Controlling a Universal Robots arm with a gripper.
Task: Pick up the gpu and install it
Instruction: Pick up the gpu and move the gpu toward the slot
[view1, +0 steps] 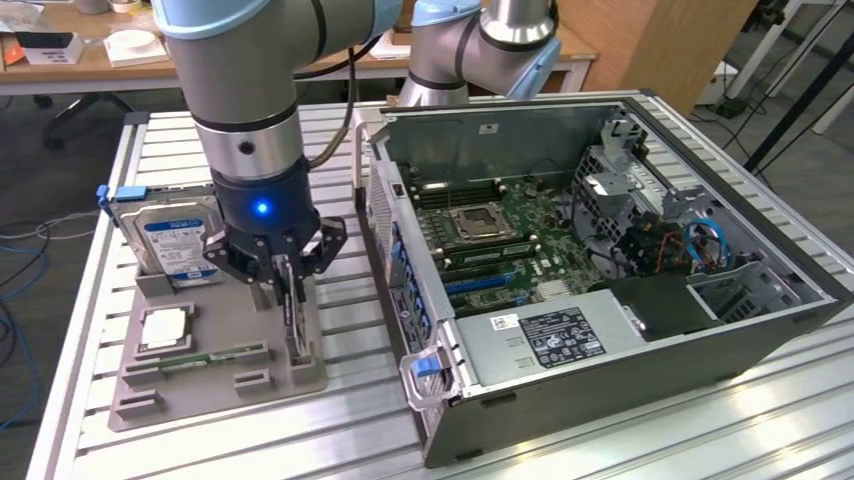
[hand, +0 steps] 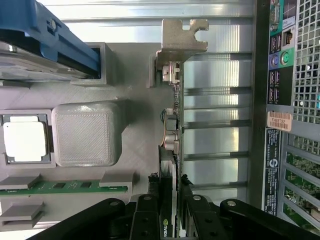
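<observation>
The gpu (view1: 296, 322) stands on edge in the grey holder tray (view1: 200, 388), a thin dark card near the tray's side that faces the computer. In the wrist view the gpu (hand: 173, 131) runs edge-on away from the fingers, ending in its silvery bracket (hand: 183, 35). My gripper (view1: 286, 278) hangs straight down over the card, its black fingers (hand: 149, 212) pressed on both faces; the gripper (hand: 171, 202) is shut on the gpu. The card's lower edge sits at the tray; I cannot tell whether it has lifted.
The open computer case (view1: 747, 330) lies on the exterior view's right, motherboard (view1: 497, 232) exposed; its rear panel (hand: 292, 125) sits close beside the card. The tray also holds a hard drive (view1: 178, 240), a processor (view1: 163, 327) and a green memory stick (view1: 220, 355).
</observation>
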